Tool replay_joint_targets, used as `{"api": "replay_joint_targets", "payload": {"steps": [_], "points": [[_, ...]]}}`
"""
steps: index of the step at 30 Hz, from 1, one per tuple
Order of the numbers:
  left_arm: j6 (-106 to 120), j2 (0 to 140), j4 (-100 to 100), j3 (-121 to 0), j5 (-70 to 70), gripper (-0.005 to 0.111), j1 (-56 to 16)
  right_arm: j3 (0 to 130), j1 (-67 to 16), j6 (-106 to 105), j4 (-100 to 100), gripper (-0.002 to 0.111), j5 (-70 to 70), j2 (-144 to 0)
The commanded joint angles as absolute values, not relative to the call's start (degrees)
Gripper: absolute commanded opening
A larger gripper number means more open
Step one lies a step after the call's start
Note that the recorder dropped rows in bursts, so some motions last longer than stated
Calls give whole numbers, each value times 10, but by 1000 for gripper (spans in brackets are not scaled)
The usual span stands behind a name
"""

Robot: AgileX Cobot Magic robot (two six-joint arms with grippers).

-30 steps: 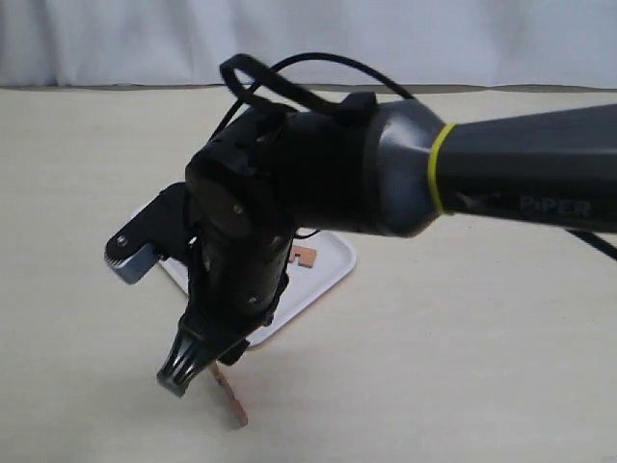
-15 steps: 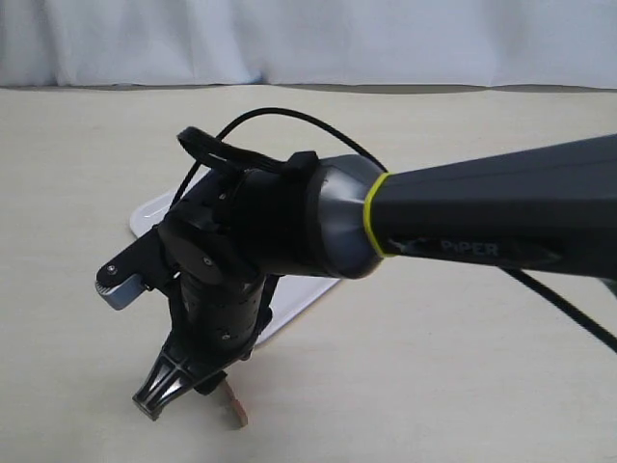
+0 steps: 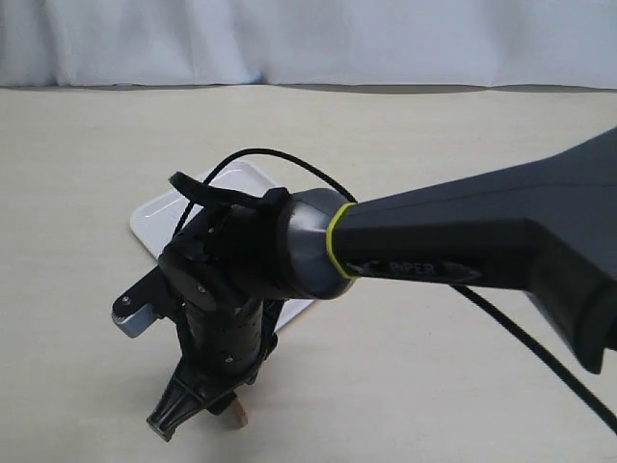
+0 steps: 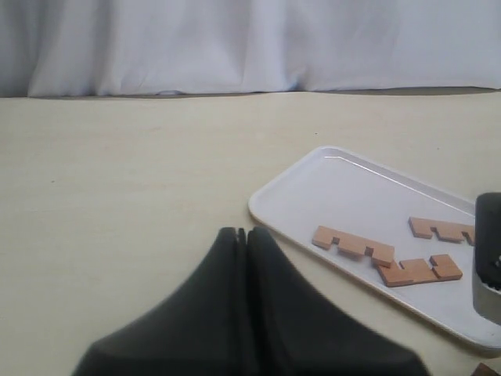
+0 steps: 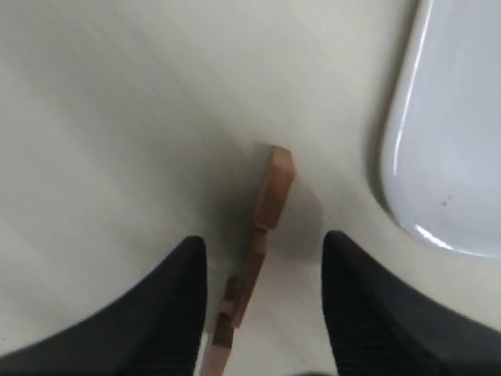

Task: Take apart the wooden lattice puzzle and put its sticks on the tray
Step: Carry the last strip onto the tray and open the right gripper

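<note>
Nearly done: three sticks lie on the tray. The last stick is on the worktop, lower left of the exterior view, between the right gripper's spread jaws. The left gripper is pressed together, empty.

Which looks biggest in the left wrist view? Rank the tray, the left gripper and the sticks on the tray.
1. Tray and left gripper: alike; the gripper is nearest the camera, so unranked.
2. Three sticks: smallest, alike.

tray mostly behind right arm, stick cut off at frame edge
</note>
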State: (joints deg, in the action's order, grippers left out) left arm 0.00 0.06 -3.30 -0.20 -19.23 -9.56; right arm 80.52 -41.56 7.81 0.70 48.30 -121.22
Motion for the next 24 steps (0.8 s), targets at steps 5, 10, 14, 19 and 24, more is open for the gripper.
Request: {"api": "replay_joint_targets", "payload": {"steps": [5, 10, 14, 19, 24], "points": [[0, 0, -30, 0, -186, 0, -101, 805, -415, 17, 8, 5, 515, -1199], [0, 0, -30, 0, -186, 0, -101, 828, -415, -8, 39, 5, 518, -1145], [0, 0, -30, 0, -186, 0, -101, 839, -415, 76, 168, 5, 448, -1112], [0, 0, -30, 0, -186, 0, -101, 839, -411, 309, 420, 5, 358, -1133], [0, 0, -30, 0, -184, 0, -101, 839, -405, 520, 649, 5, 359, -1190]]}}
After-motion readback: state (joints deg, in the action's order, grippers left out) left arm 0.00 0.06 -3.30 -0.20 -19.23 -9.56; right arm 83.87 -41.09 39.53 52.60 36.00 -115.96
